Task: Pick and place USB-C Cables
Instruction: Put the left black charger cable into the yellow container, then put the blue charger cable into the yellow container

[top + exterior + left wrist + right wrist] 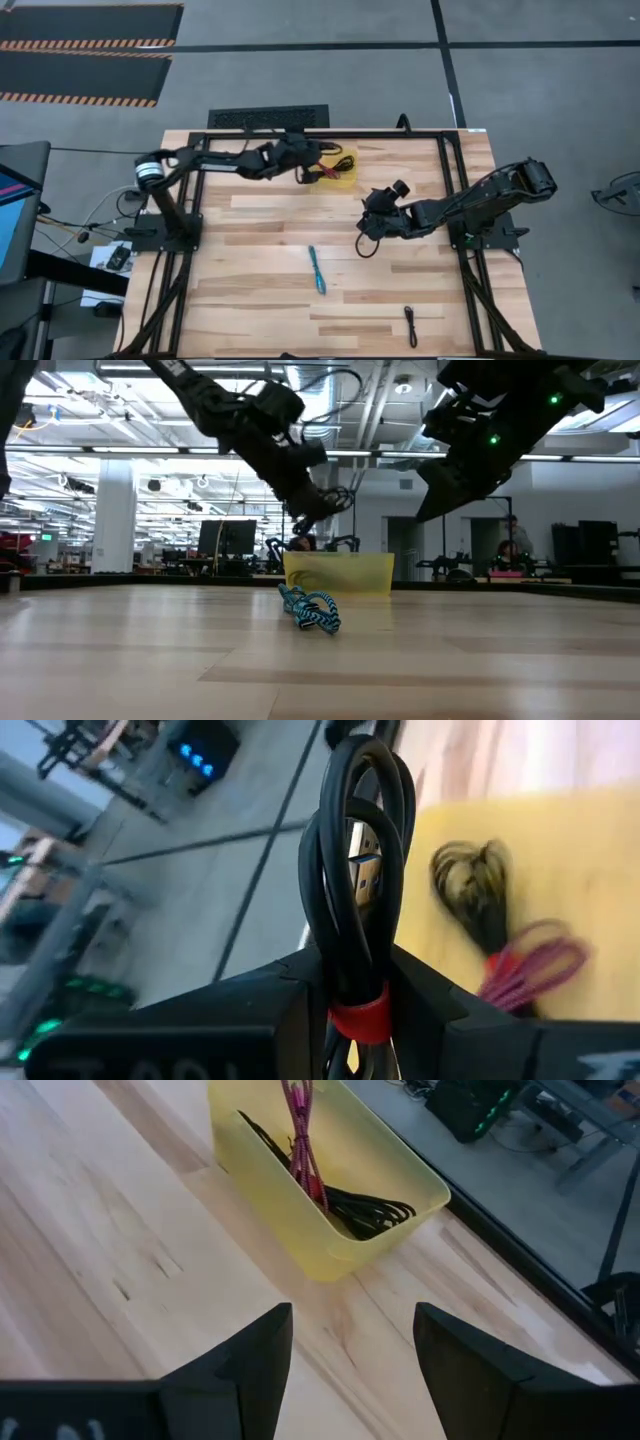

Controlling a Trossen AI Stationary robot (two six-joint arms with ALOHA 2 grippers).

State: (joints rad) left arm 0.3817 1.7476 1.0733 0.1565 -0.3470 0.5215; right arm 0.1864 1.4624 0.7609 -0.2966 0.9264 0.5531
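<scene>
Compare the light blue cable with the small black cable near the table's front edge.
The light blue braided cable is the longer bundle and lies mid-table at a slight slant; the small black cable is the shorter bundle and lies nearer the front edge, to the right. Both rest on the wooden table, clear of both arms.

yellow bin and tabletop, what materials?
The yellow bin looks like thin translucent plastic with a matte finish: the cables inside show faintly through its wall. The tabletop looks like butcher-block wood, lightly sealed: pale jointed strips with visible grain.
</scene>
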